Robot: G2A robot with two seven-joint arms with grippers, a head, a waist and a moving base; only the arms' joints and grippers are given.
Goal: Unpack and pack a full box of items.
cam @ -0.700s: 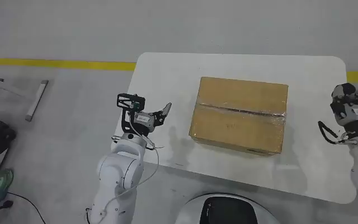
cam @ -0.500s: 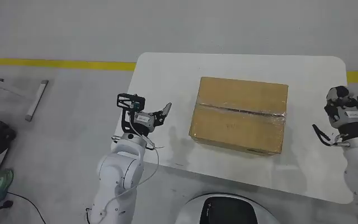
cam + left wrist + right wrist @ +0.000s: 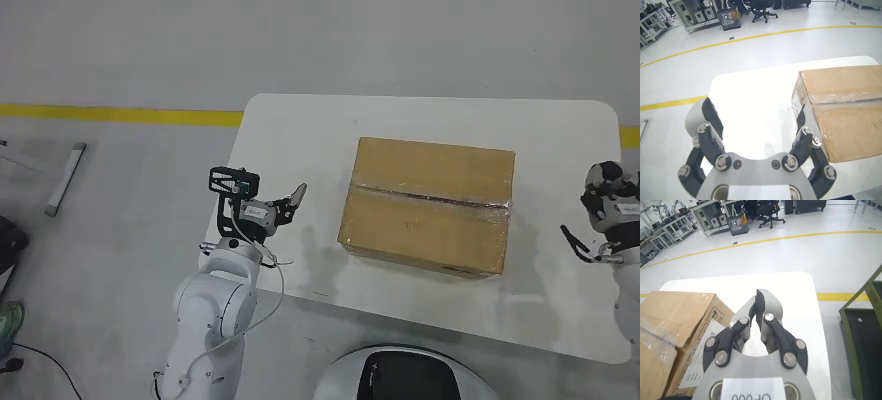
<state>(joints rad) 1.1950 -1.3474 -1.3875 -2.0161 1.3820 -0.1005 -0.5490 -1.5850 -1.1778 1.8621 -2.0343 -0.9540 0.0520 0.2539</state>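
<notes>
the box (image 3: pixel 428 205) sits shut and taped on the table (image 3: pixel 300 130), right of the middle, its long sides running along the table's length. its near side stands close to the table's front edge, and a wider strip of table top lies between its far side and the back edge. the widest open stretch runs from the box's left end to the table's left edge. the left claw (image 3: pixel 755 106) hangs over that stretch, just inside the left edge and toward the front-left corner, fingers spread wide, pointing toward the table's back edge with the box's left end off to one side and well apart from it. the right claw (image 3: pixel 756 302) hangs over the narrower strip between the box's right end and the table's right edge, fingers pressed together with nothing between them. it stands beside the labelled right end face and does not touch it. past the right edge a green cart (image 3: pixel 855 309) stands on the floor, near the table's right side.
</notes>
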